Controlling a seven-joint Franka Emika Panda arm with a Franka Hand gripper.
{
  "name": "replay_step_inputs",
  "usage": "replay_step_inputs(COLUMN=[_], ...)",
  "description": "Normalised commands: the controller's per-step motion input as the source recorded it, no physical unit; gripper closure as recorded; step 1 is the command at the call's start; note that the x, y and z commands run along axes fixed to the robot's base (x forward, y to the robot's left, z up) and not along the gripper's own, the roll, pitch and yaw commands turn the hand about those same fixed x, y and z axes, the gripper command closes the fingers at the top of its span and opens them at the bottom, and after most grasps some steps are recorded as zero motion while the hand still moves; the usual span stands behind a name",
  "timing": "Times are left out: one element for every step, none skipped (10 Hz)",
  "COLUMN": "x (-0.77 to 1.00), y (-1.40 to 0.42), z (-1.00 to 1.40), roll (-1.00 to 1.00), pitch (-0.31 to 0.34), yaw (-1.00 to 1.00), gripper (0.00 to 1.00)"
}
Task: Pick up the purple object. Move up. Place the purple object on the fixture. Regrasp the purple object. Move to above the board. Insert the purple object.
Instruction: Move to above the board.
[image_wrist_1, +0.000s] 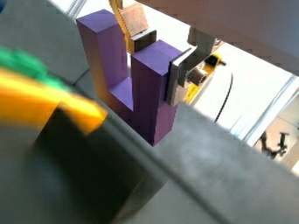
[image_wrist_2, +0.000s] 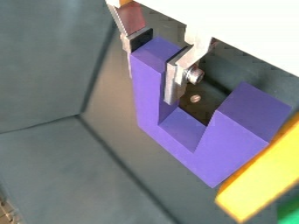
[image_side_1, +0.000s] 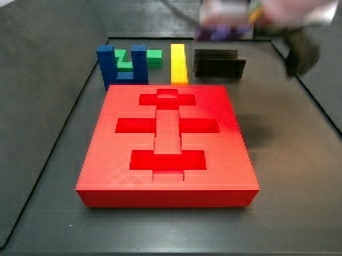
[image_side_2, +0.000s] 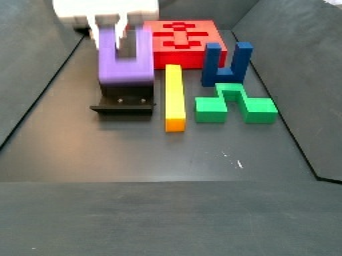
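The purple object (image_side_2: 123, 62) is a U-shaped block held with its prongs up, its base above the black fixture (image_side_2: 123, 102). My gripper (image_side_2: 111, 22) comes down from above and is shut on one prong. In both wrist views the silver fingers (image_wrist_1: 184, 75) and dark pads press that prong's two sides, gripper (image_wrist_1: 163, 59), gripper (image_wrist_2: 156, 58), purple object (image_wrist_2: 193, 131). Dark fixture metal with a screw (image_wrist_2: 194, 99) shows through the notch. The red board (image_side_1: 167, 140) with its cross cutouts lies apart from the fixture (image_side_1: 218, 66). In that side view the gripper (image_side_1: 254, 14) is blurred.
A yellow bar (image_side_2: 174, 95) lies beside the fixture. Further along lies a green piece (image_side_2: 235, 104), with a dark blue U-shaped block (image_side_2: 227, 62) standing behind it. The red board (image_side_2: 185, 36) sits behind them. Dark bin walls rise on both sides.
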Motion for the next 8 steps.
replay_step_inputs(x=[-0.03,-0.02,-0.02,-0.03,-0.03,-0.01,-1.15,-1.15], y=[0.04,0.02,0.03,0.02,0.02,0.01,-1.4,-1.4], z=[1.4,1.4,1.4,1.4,1.4,0.56,0.29,0.26], roll=[-0.1,-0.05,-0.02,-0.02,-0.02,-0.01,-1.0,-1.0], pitch=[-0.043,-0.025,0.005,0.016,0.022,0.047,0.033,0.031], yaw=[-0.01,-0.02,-0.03,-0.03,-0.02,-0.01,-0.04,-0.04], gripper=[1.0,1.0,1.0,1.0,1.0,1.0,1.0,1.0])
